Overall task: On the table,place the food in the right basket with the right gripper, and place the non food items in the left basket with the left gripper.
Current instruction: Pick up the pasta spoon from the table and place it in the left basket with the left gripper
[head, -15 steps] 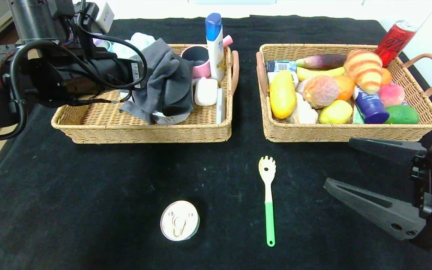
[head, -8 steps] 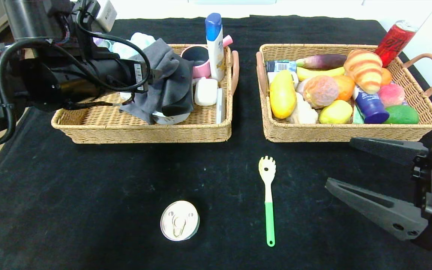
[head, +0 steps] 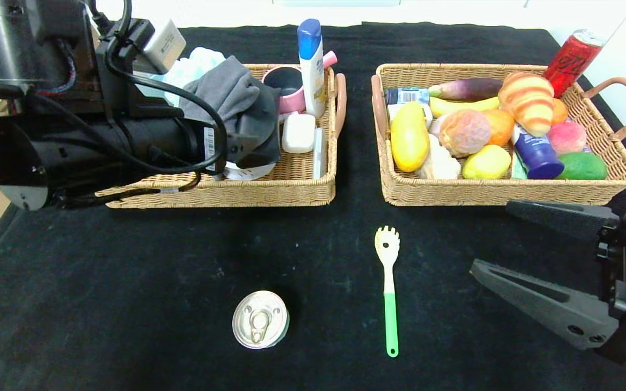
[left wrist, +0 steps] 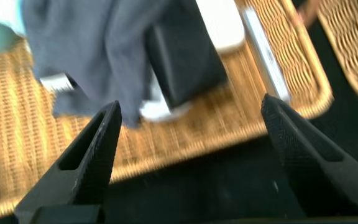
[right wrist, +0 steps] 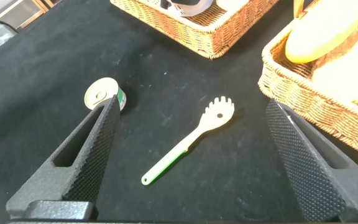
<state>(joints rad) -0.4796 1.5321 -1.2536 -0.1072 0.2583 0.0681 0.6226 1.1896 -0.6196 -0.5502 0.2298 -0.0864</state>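
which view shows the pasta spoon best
The head view: the pasta spoon lies whole and unblocked on the black table, seen from above, pronged head toward the baskets. The right wrist view also shows the pasta spoon complete, but at a slant between that gripper's jaws. The left wrist view misses it.

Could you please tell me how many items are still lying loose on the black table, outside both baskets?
2: a tin can near the front edge, left of centre, and a green-handled pasta spoon to its right, in front of the gap between the baskets. The arms may hide others.
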